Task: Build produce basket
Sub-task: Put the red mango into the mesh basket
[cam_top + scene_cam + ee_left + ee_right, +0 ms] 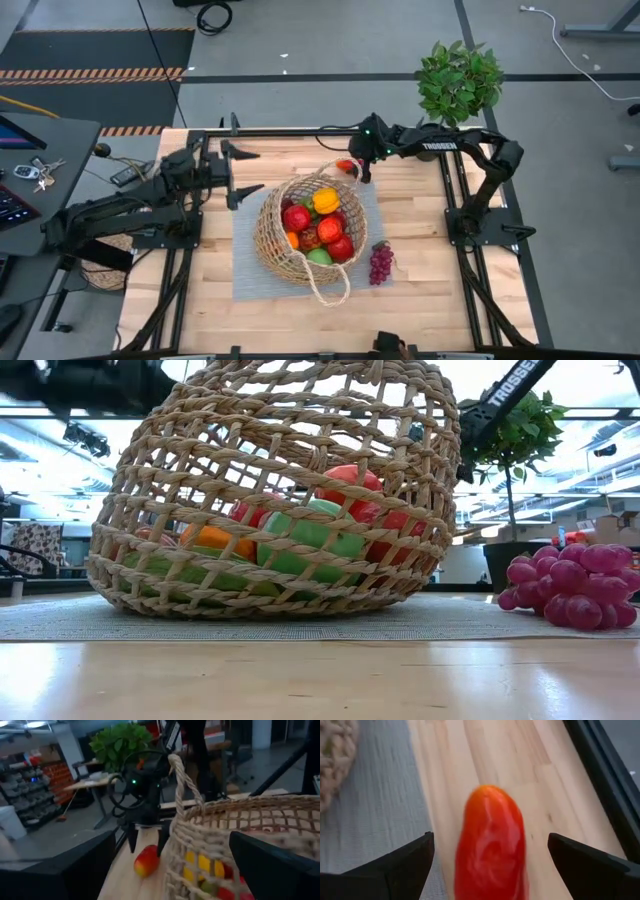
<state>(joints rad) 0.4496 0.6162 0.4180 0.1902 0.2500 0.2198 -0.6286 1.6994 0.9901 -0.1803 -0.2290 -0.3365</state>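
Right gripper (352, 171) hangs with fingers spread over one orange-red piece (492, 845) lying on the wooden table (440, 290), just beyond the far rim of the basket (272, 243). Left gripper (240, 175) moves spread wide near the table's far left. One basket sits on one grey mat (246, 280), holding several red, yellow, orange and green fruits; weave hides their exact count. One bunch of purple grapes (381, 263) lies beside it. "TROSSEN" reads on the right arm.
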